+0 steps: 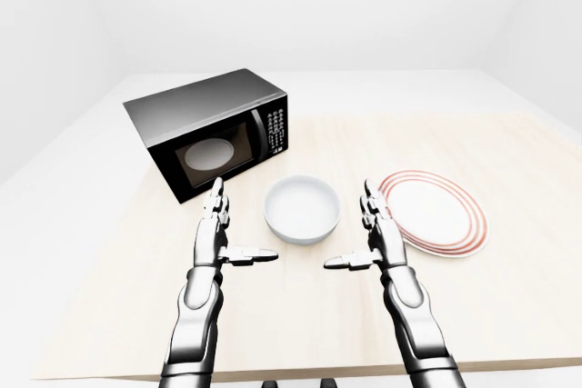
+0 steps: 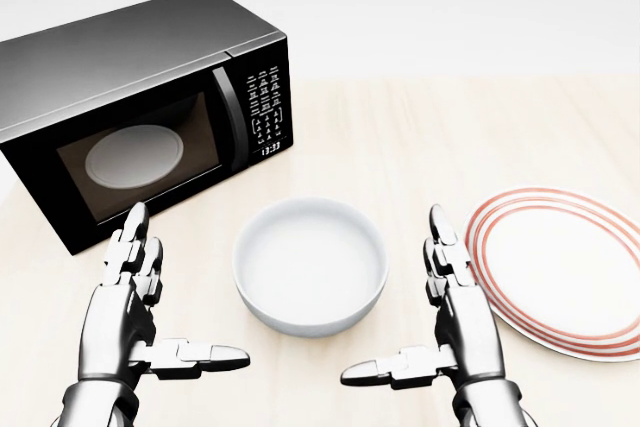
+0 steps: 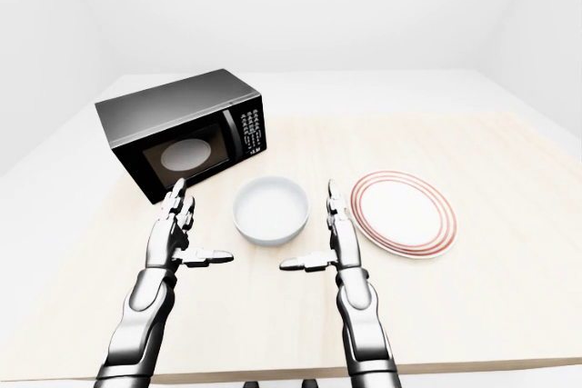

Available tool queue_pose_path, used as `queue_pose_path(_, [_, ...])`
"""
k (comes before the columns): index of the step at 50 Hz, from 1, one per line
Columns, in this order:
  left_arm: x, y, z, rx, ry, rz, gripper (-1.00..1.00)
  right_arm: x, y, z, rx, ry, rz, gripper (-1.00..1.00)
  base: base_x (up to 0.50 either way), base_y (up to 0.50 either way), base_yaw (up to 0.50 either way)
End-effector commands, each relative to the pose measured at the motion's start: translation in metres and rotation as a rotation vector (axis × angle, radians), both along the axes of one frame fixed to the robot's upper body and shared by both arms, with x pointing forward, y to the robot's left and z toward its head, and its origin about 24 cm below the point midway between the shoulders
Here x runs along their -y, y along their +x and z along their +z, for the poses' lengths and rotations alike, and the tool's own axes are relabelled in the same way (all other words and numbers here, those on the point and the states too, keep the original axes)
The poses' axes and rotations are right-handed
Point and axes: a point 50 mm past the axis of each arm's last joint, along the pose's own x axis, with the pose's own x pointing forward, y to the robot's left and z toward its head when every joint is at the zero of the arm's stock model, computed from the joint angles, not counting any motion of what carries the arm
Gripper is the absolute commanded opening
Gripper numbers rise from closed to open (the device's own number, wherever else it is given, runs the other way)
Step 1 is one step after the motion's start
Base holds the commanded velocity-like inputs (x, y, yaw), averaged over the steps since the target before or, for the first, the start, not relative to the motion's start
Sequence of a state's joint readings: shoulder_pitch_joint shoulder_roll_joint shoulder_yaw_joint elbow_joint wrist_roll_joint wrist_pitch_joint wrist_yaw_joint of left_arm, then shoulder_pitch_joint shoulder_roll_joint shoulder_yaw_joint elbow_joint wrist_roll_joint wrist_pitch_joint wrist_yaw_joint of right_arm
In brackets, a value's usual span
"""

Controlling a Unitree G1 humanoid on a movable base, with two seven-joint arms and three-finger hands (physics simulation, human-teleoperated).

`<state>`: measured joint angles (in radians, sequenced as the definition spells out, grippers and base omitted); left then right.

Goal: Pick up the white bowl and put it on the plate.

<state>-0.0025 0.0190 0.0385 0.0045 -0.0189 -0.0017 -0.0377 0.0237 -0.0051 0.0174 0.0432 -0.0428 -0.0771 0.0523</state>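
While the head view crops it, the plate (image 1: 433,212) shows whole elsewhere.

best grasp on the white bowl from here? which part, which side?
Grip the rim of the white bowl. It sits upright and open-topped on the table, between the left hand and right hand, both open. The right hand probably suits best: pinch the rim's right edge from above, fingers inside, thumb outside. That side faces the red-ringed plate. The microwave crowds the upper left.
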Motion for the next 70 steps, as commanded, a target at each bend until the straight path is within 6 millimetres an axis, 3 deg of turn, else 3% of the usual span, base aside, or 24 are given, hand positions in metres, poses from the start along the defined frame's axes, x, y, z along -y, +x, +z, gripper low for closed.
queue_pose_path(1, [0.000,0.000,0.000,0.000,0.000,0.000,1.00,0.001,0.000,-0.001,-0.004,-0.061,-0.001,1.00,0.00,0.00,0.00])
queue_pose_path(22, [0.000,0.000,0.000,0.000,0.000,0.000,1.00,0.001,0.017,0.005,0.027,-0.396,0.038,1.00,0.00,0.00,0.00])
queue_pose_path(29, [0.000,0.000,0.000,0.000,0.000,0.000,1.00,-0.001,0.028,0.006,0.025,-0.589,0.087,1.00,0.00,0.00,0.00])
queue_pose_path(30, [0.000,0.000,0.000,0.000,0.000,0.000,1.00,-0.004,0.039,0.028,0.087,-0.999,0.168,1.00,0.00,0.00,0.00])
queue_pose_path(32, [0.000,0.000,0.000,0.000,0.000,0.000,1.00,-0.005,0.041,0.032,0.110,-1.057,0.165,1.00,0.00,0.00,0.00])
queue_pose_path(70, [0.000,0.000,0.000,0.000,0.000,0.000,1.00,-0.028,0.037,0.063,0.159,-1.263,0.315,1.00,0.00,0.00,0.00])
